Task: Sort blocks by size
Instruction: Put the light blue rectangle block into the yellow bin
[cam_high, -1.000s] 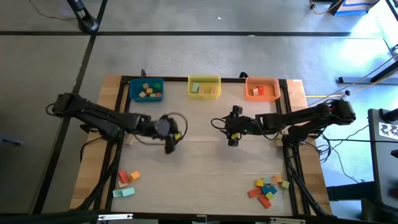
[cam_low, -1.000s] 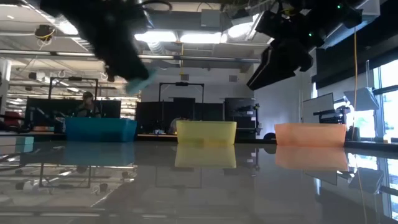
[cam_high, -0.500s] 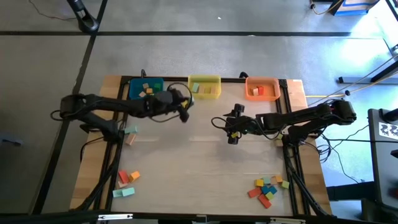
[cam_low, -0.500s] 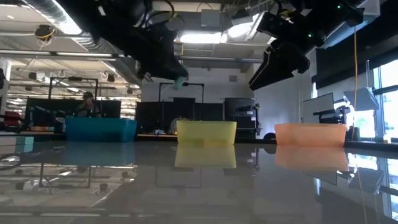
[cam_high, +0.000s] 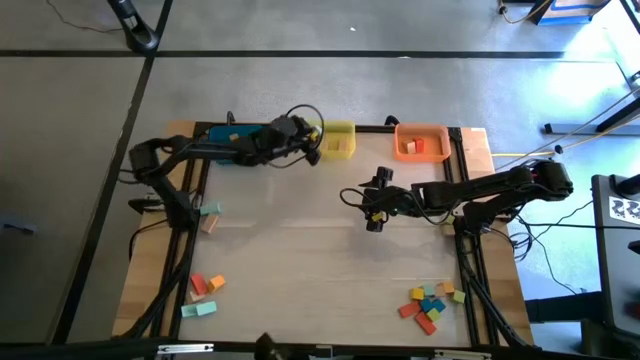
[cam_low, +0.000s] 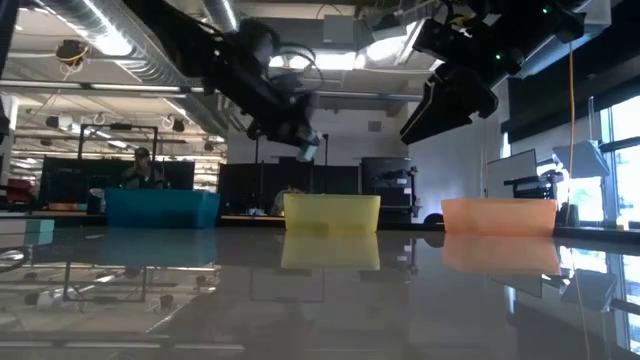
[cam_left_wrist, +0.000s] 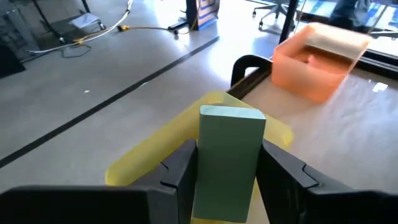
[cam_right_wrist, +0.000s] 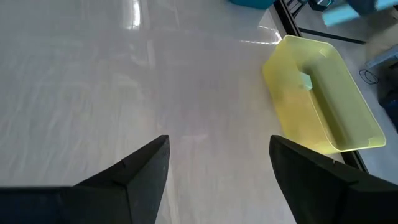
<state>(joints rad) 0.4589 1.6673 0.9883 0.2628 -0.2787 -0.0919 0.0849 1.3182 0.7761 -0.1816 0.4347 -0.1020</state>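
My left gripper (cam_high: 312, 140) is shut on a pale green block (cam_left_wrist: 227, 155) above the near left rim of the yellow bin (cam_high: 340, 141) at the table's far edge. The low view shows the block (cam_low: 308, 148) held well above the bin (cam_low: 331, 212). My right gripper (cam_right_wrist: 217, 177) hangs open over the table's middle (cam_high: 372, 208) with nothing between its fingers. Other blocks lie in loose groups on the table at the near left (cam_high: 203, 290), near right (cam_high: 430, 303) and left side (cam_high: 208, 215). My left gripper pinches the green block's two long sides (cam_left_wrist: 205, 171) between its two fingers (cam_left_wrist: 180, 177). The fingers come slanting down from the table's left and lie along the block, whose free end sticks out past the fingertips. The block is lifted clear, over the yellow bin.
A blue bin (cam_high: 222, 134) is partly hidden under my left arm; an orange bin (cam_high: 421, 141) with blocks stands right of the yellow one. The yellow bin holds a pale block (cam_right_wrist: 305, 81). Black frame rails run along the table's far edge and sides. A person sits in the room beyond.
My left gripper has swung from the table's left middle toward the far edge and to the right, carrying the green block lifted clear, until it hangs over the yellow bin. Its wrist has turned along the way.
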